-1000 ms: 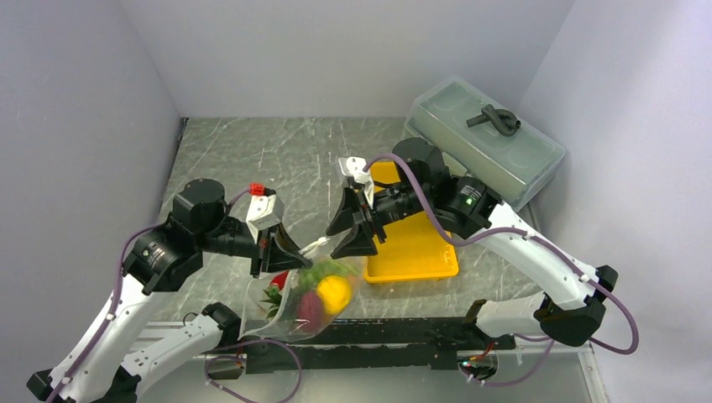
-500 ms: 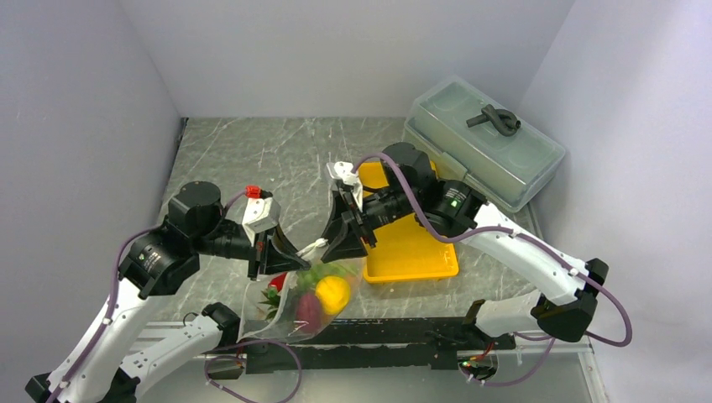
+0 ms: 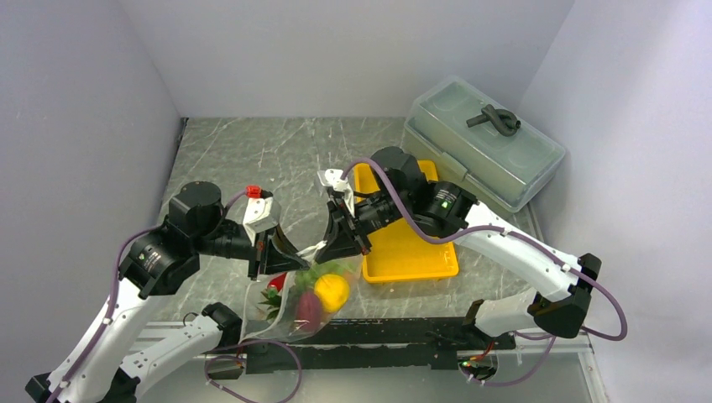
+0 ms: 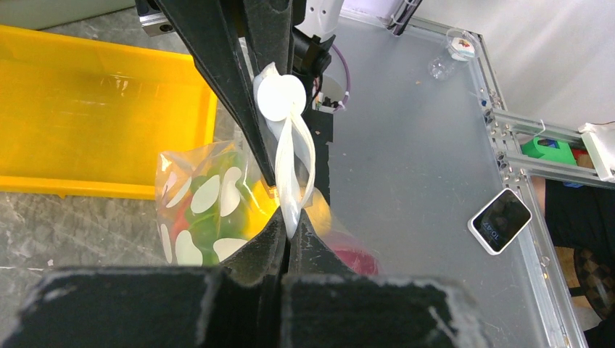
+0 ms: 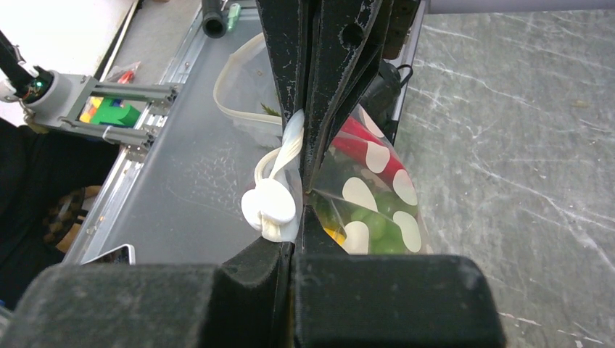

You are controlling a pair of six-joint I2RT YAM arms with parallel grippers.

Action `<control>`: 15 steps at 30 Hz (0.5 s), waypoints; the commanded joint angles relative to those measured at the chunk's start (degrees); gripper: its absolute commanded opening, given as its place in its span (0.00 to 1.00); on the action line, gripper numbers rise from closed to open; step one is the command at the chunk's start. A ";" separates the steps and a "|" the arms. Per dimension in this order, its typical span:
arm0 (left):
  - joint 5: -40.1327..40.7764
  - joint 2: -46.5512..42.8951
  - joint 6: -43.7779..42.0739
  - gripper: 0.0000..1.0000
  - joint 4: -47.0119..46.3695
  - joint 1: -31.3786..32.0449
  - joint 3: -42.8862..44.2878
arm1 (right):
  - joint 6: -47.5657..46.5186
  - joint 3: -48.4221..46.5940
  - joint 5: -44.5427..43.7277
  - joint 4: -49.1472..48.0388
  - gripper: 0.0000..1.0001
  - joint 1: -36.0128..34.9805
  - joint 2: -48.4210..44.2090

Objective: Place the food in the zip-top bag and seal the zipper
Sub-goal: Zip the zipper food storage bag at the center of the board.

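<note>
Jaws on both sides were pressed together. My left gripper (image 4: 285, 233) pinched the zipper (image 4: 294, 170) at one spot, and my right gripper (image 3: 342, 242) pinched the same whitish strip just beside it, the two sets of fingertips nearly meeting.

The zip-top bag (image 3: 290, 312) hung below them at the near edge of the table (image 3: 252, 159), left of the yellow tray (image 3: 411, 252). The food was inside it: the lemon (image 3: 333, 290), the chili (image 5: 359, 141) and the grapes (image 5: 378, 226) showed through the dotted plastic. I could not tell whether its bottom rested on anything.

I judged loading to be done and sealing to be the step in hand. To do it well, one pinch should anchor the strip while the other ran along it under firm, even pressure, away from the anchor, with the strip held taut and level so both tracks met. The short stretch between my fingertips looked twisted, so straightening it first seemed wise. The risk was the food's weight dragging the mouth askew, or plastic folding into the track and leaving a gap.
</note>
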State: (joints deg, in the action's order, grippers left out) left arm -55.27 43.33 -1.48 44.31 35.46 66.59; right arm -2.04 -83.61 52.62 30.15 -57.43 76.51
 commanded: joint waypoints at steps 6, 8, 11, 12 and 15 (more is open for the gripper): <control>-0.63 -0.62 -1.89 0.00 -2.33 0.22 3.12 | -2.13 -1.66 -1.33 0.74 0.00 -0.32 -1.82; 0.60 -0.41 -2.23 0.00 -1.08 0.22 3.84 | -2.44 -2.44 -1.82 1.95 0.00 -0.29 -1.83; 2.87 -0.17 -2.81 0.10 0.85 0.18 5.28 | -2.40 -4.93 -3.36 5.57 0.00 -0.31 -1.14; 3.47 -0.10 -2.91 0.18 1.28 0.20 5.71 | -2.31 -5.72 -3.85 6.83 0.00 -0.32 -0.65; 4.61 -0.18 -2.65 0.41 1.46 0.22 6.66 | -1.64 -8.02 -5.48 10.28 0.00 -0.32 0.99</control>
State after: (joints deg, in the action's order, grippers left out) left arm -52.05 43.75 -2.46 46.39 35.51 69.73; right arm -3.46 -86.91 49.45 35.51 -57.60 76.44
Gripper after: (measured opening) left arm 0.301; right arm 0.014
